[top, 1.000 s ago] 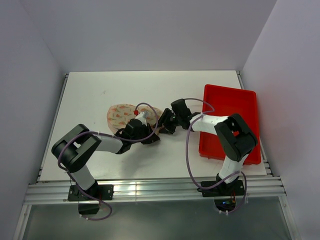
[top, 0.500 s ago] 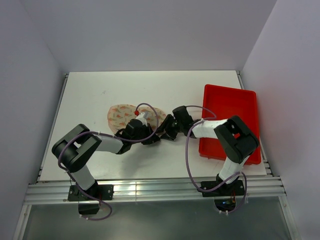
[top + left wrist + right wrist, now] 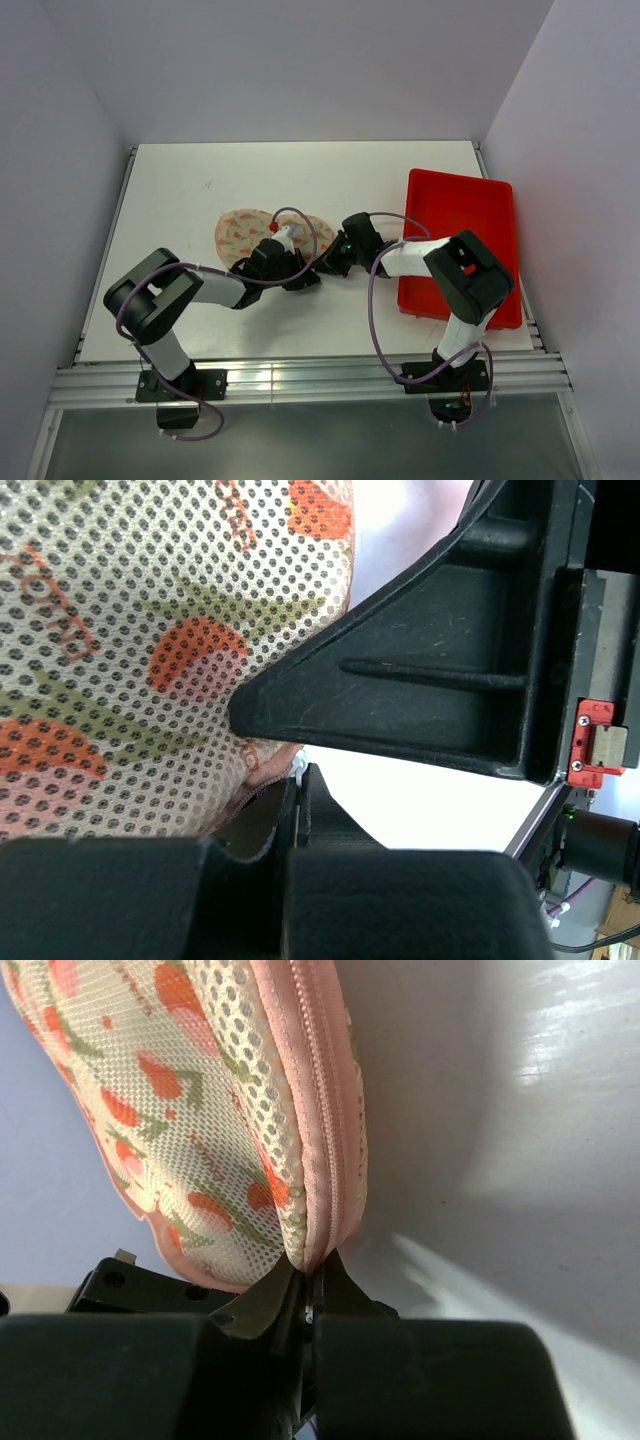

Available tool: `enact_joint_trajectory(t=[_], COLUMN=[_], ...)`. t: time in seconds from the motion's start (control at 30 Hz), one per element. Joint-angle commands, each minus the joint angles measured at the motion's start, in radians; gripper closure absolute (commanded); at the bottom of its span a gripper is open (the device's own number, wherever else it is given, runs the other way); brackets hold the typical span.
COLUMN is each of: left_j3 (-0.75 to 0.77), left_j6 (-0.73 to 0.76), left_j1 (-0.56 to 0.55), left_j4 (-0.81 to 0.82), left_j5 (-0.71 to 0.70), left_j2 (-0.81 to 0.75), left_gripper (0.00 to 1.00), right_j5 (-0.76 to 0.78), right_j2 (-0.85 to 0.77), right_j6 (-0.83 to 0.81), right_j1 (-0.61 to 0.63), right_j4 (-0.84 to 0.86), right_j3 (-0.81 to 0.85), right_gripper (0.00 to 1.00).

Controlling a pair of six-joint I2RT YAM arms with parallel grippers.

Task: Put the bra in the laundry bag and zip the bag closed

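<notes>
From above, we are seeing the laundry bag lying on the white table, left of the red tray. Both arms are reaching to its near right edge. The left gripper and the right gripper are meeting there, very near each other. The bra is not showing in any view. We are judging that it is inside the bag, but we cannot confirm this.

In the left wrist view, the printed mesh of the bag is filling the upper left of the picture. The left claw is clenched on the pink rim at the bag's edge. A black housing of the other arm is crossing just in front.

In the right wrist view, the bag is standing folded, with the pink zipper running down to the right claw. This claw is clenched on the lower end of the zipper. Whether it is holding the pull tab itself, we cannot tell.

We are judging the bag as light, soft and easy to bunch. The mesh will be stretching if pulled, so the firm rim is the better place to hold, with one claw anchoring while the other is drawing the slider.
</notes>
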Motion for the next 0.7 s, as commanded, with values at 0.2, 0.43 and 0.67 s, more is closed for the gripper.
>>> enact_joint_trajectory(t=[0.2,0.43,0.67], left_j3=[-0.085,-0.183,-0.236], left_j6=[-0.004,-0.028,-0.047], left_j1=[0.012,0.082,0.148], left_j4=[0.011,-0.011,-0.06], left_j5=[-0.031,-0.057,-0.099], left_j2=[-0.057,-0.135,-0.23], left_gripper=[1.0,1.0,1.0], right_j5=[0.084,0.055,0.072], right_j2=[0.017,0.017,0.065], right_j6=[-0.086,-0.203,-0.37], right_j1=[-0.015,-0.1,-0.156], right_j4=[-0.057,-0.121,-0.287], right_j3=[0.058,0.097,0.246], right_gripper=[1.0,1.0,1.0])
